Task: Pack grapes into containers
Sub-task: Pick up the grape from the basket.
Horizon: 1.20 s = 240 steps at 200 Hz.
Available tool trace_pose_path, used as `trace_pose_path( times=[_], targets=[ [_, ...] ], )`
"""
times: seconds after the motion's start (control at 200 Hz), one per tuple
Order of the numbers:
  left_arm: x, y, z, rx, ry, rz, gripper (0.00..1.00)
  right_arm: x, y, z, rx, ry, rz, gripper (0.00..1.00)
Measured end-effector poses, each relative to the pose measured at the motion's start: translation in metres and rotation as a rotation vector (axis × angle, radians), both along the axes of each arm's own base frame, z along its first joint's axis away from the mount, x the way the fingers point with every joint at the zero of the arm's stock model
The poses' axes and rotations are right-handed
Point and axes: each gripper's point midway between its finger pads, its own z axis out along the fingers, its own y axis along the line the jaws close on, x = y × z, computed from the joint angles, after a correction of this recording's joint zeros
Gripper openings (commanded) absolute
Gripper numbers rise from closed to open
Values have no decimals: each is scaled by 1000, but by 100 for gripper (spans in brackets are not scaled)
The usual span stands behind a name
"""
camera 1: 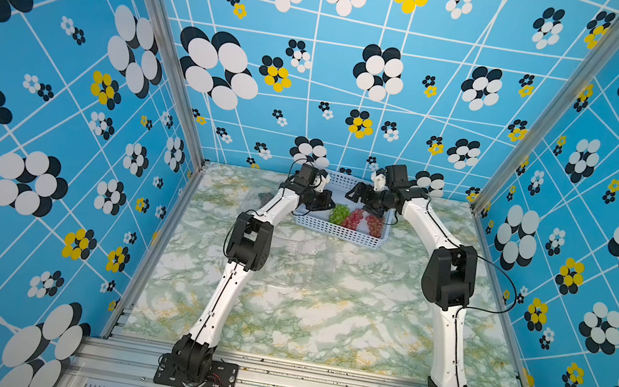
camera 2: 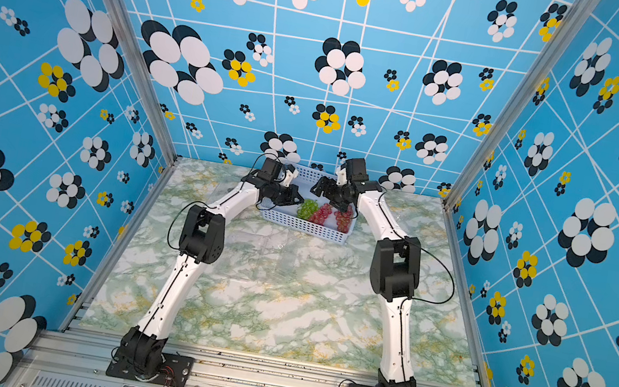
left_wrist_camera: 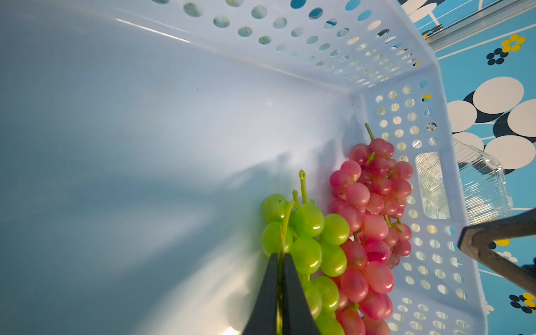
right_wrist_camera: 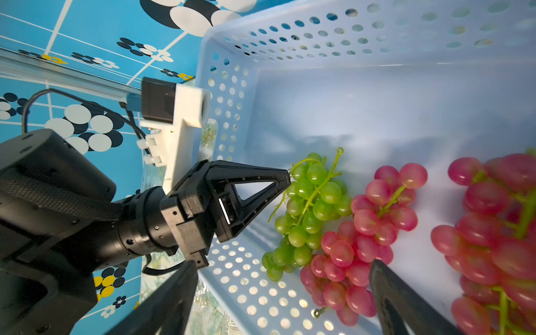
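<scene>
Left jaws clamped on green bunch (left_wrist_camera: 307, 240) stem | right jaws spread wide, empty | green grapes glossy, round

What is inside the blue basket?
A green grape bunch, a middle red bunch and an outer red bunch lie side by side. The left gripper grips the green bunch. What lies under them is hidden.

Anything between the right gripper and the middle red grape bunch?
Nothing visible. The right gripper hangs open above the middle red bunch in the basket, with only air between. The left gripper, shut on the stem of the green bunch, sits beside that path, not across it.
</scene>
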Motion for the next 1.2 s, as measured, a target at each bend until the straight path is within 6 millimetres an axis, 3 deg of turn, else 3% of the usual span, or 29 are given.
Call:
trace_pose_path(
  times=[0.27,0.53,0.67,0.99,1.2],
  targets=[
    [-3,1,12,1,-4,-2,0,-3,2,-4,-3,9,4,94],
    [-12,2,69,-2,-82,-10,0,-20,1,-11,-21,47,9,94],
    [-19,1,101,-3,-135,-21,0,-32,-1,3,-21,38,9,96],
    [-49,4,154,26,-188,-29,0,-61,-8,64,-17,-60,-4,99],
    [-77,16,190,51,-217,-20,0,-82,-17,73,-39,-74,-21,99]
  ],
)
